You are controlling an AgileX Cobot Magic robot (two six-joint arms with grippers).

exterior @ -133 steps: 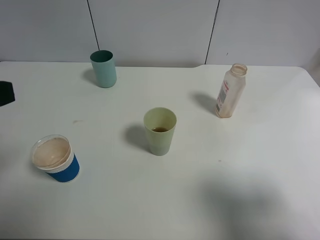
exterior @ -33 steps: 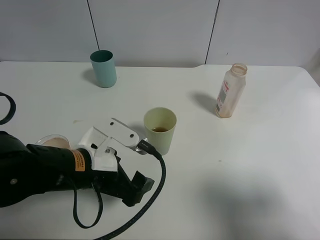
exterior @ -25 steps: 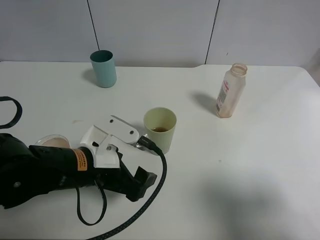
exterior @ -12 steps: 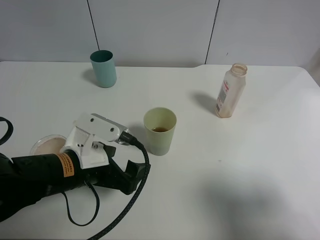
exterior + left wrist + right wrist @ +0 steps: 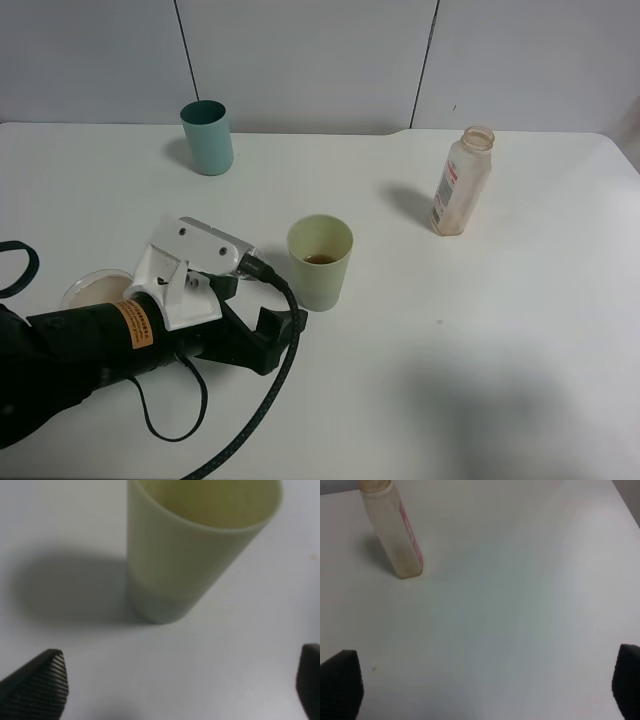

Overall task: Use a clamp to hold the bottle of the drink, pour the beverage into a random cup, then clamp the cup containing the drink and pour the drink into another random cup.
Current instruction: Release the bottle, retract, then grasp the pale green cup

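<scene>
left wrist: green cup top cropped; tool mostly offscreen

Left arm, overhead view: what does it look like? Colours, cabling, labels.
Left arm is black, with an orange label bearing dark print. A white angular housing sits on the wrist; a thick black cable loops from it. The end effector fingers are black with ribbed pads.

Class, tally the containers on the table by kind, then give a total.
Cups: 3 - teal cup, pale green cup, wide cup (partly hidden)
Bottles: 1 - bottle
Total: 4
</scene>
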